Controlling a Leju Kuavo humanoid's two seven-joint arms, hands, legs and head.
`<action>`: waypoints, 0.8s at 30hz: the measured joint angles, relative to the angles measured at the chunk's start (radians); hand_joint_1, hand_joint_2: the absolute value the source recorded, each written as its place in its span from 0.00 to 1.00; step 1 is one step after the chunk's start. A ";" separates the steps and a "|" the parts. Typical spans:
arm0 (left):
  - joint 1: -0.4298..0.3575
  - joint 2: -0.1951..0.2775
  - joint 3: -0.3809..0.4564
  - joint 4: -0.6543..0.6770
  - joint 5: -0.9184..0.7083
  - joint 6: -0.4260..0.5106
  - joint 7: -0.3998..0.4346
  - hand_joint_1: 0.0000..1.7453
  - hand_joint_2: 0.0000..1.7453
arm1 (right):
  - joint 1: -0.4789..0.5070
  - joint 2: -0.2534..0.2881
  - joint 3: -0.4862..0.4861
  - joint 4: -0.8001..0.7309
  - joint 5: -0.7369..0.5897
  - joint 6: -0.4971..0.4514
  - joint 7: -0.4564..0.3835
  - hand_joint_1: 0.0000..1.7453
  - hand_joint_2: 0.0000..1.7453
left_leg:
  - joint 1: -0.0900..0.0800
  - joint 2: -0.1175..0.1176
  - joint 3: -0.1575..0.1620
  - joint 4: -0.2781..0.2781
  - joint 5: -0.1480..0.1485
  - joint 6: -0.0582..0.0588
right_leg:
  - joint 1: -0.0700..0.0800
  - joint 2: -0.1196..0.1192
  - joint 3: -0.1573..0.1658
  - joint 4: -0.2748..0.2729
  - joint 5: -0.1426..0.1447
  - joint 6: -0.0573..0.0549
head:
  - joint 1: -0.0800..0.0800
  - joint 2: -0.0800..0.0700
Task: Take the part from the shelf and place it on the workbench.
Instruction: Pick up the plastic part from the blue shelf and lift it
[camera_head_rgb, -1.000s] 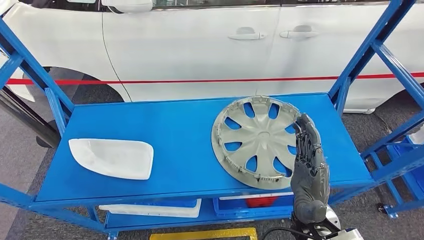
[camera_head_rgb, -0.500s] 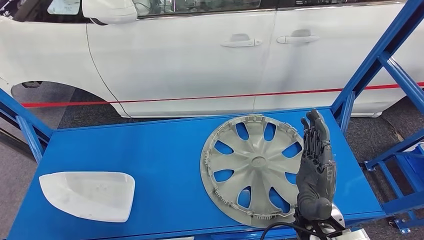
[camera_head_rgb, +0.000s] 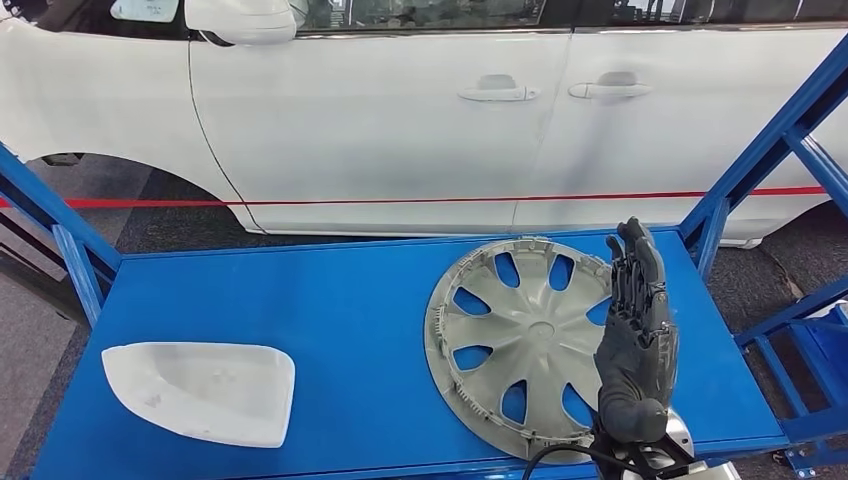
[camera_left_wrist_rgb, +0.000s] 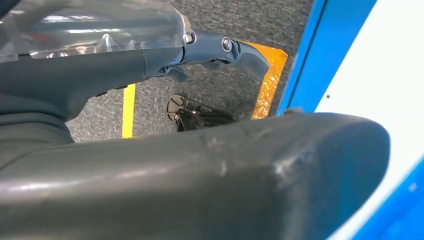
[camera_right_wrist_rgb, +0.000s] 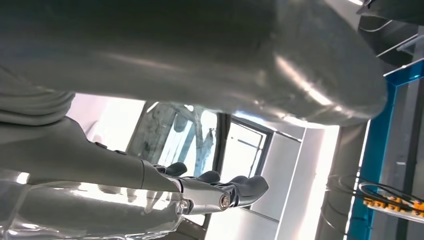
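We find the wheel cover (camera_head_rgb: 528, 345) lying flat on the blue shelf (camera_head_rgb: 330, 330), toward its right end, with its near rim reaching the shelf's front edge. It is grey, with spokes and open slots through which the blue shows. The right robot hand (camera_head_rgb: 633, 345) stands upright over the right part of the wheel cover, fingers (camera_head_rgb: 636, 268) extended and close together, pointing toward the shelf's rear edge; it holds nothing and we record it as open. Whether the hand touches the cover's rim we cannot tell. In the right wrist view the same robot hand (camera_right_wrist_rgb: 210, 192) shows straightened fingers with nothing between them.

The left robot hand (camera_left_wrist_rgb: 165, 100) appears in its wrist view, the thick thumb (camera_left_wrist_rgb: 240, 165) across the frame and a dark finger extended above it, over grey floor with yellow markings (camera_left_wrist_rgb: 270, 75); nothing is in its grasp.

A white moulded cover (camera_head_rgb: 198, 390) lies near the shelf's front left corner, well apart from the wheel cover. Behind the shelf stands a white car (camera_head_rgb: 400, 120).
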 joint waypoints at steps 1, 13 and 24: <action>0.000 0.000 0.000 0.000 -0.002 -0.001 -0.004 0.00 0.00 | -0.001 0.000 0.000 -0.003 0.003 -0.001 -0.002 0.00 0.00 | -0.001 -0.001 0.003 0.000 -0.003 -0.003 | 0.001 0.000 0.037 -0.073 0.030 -0.005 | 0.000 0.000; 0.000 0.001 0.000 0.000 -0.040 -0.069 -0.098 0.00 0.00 | 0.002 -0.001 0.000 -0.023 0.011 -0.020 -0.011 0.00 0.00 | 0.004 -0.001 -0.133 0.278 -0.134 -0.061 | -0.001 -0.004 0.111 -0.209 0.059 -0.050 | -0.009 0.000; 0.009 0.004 0.000 0.000 -0.073 -0.119 -0.157 0.00 0.00 | 0.021 -0.018 -0.006 -0.023 0.035 -0.048 0.004 0.00 0.00 | 0.002 0.000 -0.016 -0.023 0.036 -0.005 | 0.004 -0.001 0.105 -0.152 0.000 -0.007 | -0.006 0.000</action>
